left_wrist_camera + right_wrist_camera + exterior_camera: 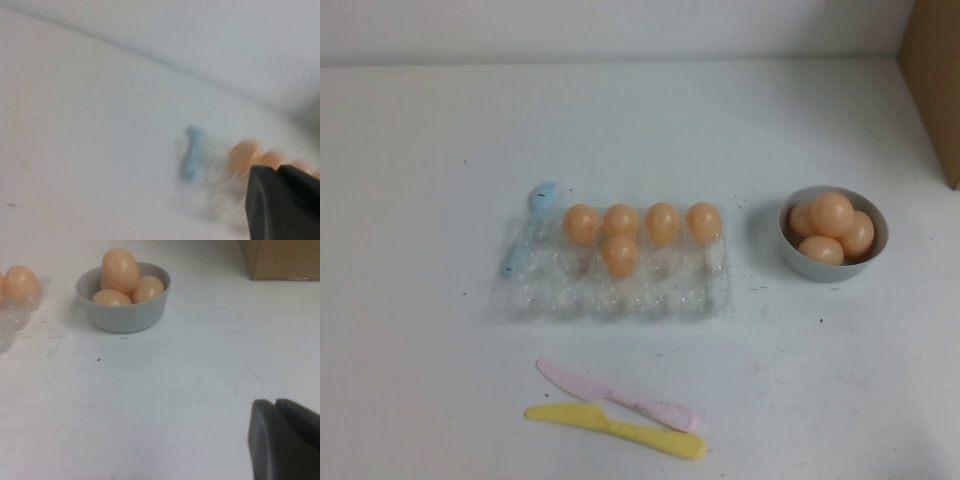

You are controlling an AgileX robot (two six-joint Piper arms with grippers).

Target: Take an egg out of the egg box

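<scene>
the egg box (620,280) was found on the table (420,380), with four eggs along its far row and one egg (621,256) in the row nearer the robot. neither arm was seen in the high view. the left gripper (282,200) was seen in its wrist view with fingers closed together and nothing held; the box's eggs were seen just beyond its tip, past a blue spoon (192,152). the right gripper (285,440) appeared closed and empty too, with the grey bowl (125,315) of eggs ahead of it and the box off at the edge. the left gripper was judged better aimed at the box. the eggs stood upright in their cups.
</scene>
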